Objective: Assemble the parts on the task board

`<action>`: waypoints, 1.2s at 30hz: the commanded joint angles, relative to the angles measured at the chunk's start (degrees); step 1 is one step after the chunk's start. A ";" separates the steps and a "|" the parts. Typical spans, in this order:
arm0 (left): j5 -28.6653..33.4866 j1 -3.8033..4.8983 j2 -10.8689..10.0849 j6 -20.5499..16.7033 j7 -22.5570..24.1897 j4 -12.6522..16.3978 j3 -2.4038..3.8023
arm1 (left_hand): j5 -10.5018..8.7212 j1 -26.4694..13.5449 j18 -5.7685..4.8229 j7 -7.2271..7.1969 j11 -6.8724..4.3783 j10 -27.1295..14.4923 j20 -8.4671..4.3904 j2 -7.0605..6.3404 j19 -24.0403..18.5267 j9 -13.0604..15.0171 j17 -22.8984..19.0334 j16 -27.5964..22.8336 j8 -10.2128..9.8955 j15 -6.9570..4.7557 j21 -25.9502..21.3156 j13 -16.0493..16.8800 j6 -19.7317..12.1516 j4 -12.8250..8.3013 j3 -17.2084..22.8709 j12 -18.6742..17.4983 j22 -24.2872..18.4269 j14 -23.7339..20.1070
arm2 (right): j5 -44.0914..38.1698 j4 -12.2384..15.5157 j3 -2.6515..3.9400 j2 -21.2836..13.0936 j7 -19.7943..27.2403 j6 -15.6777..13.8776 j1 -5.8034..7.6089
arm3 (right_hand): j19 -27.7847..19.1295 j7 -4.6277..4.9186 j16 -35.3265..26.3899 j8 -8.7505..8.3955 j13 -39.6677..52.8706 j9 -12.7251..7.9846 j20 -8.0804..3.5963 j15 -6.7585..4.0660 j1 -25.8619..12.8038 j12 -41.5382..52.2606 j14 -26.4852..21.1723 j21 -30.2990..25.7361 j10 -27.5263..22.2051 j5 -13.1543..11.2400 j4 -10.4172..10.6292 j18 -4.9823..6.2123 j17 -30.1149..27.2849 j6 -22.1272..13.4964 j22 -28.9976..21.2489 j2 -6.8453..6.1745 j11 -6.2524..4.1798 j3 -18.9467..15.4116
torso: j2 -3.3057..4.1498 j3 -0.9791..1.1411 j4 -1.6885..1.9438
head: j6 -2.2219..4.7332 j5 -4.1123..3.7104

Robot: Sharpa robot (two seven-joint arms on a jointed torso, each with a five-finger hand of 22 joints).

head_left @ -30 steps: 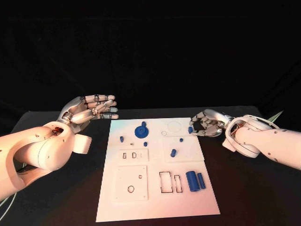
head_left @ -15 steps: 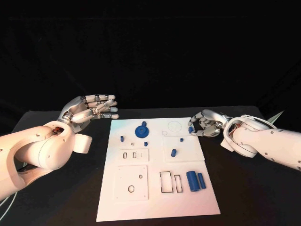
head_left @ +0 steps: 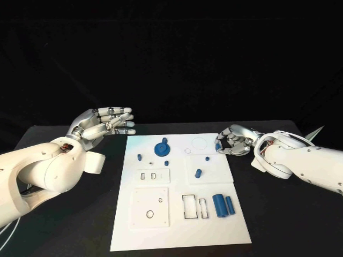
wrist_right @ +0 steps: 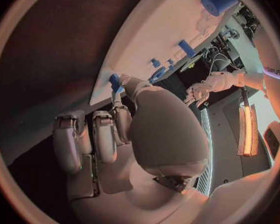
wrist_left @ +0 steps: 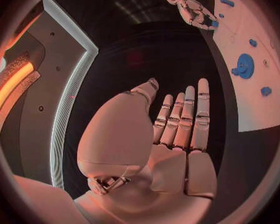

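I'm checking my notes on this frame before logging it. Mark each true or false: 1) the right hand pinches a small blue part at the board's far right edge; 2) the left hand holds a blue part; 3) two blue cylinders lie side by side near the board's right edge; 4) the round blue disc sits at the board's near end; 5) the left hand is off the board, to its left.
1) True: the right hand pinches a small blue part by the task board edge.
2) False: the left hand holds nothing, fingers extended.
3) True: the two blue cylinders lie together there.
4) False: the round blue disc sits at the far end.
5) True.
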 commanded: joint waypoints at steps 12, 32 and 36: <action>0.19 0.05 0.01 0.94 0.23 0.07 0.04 | 0.21 -0.34 0.53 4.09 0.52 -0.01 -0.04 0.43 -0.10 -0.05 0.07 0.07 -0.26 0.05 0.19 0.03 -0.38 -0.21 0.10 -0.35 0.06 -0.39 | -0.96 -0.22 -0.02 0.29 -0.45 0.78 -0.25 | 5.89 -0.25 0.20 0.44 4.76 0.04 -0.47 -0.49 -0.58 0.39 5.94 0.27 0.50 0.34 -0.08 -0.39 14.53 1.22 15.07 0.18 -0.28 0.92 | -0.01 0.01 -0.02 | -0.11 -0.01; 0.19 0.05 -0.10 1.08 0.09 -0.05 0.02 | 0.21 -0.34 0.53 4.09 0.52 -0.01 -0.04 0.43 -0.10 -0.05 0.07 0.07 -0.26 0.05 0.19 0.03 -0.38 -0.21 0.10 -0.35 0.06 -0.39 | -0.27 2.88 0.04 -0.77 -1.33 -5.61 0.03 | 5.89 -1.23 0.30 2.54 5.57 0.97 -1.09 -1.14 -1.79 1.14 5.99 0.27 1.41 1.41 -0.31 -0.39 14.75 4.24 15.07 2.19 -1.19 2.87 | -0.08 0.02 -0.06 | 0.02 0.08; 0.19 0.04 -0.06 1.11 0.09 -0.19 0.02 | 0.21 -0.34 0.53 4.09 0.52 -0.01 -0.04 0.43 -0.10 -0.05 0.07 0.07 -0.26 0.05 0.19 0.03 -0.38 -0.21 0.10 -0.35 0.06 -0.39 | -0.42 5.31 0.11 -1.34 -3.07 -6.55 0.76 | 5.89 -1.13 0.29 2.57 5.34 1.02 -1.10 -1.08 -1.74 0.87 5.99 0.27 1.23 1.65 -0.48 -0.39 14.73 4.08 15.07 2.45 -1.17 3.14 | -0.16 0.00 -0.12 | -0.03 0.04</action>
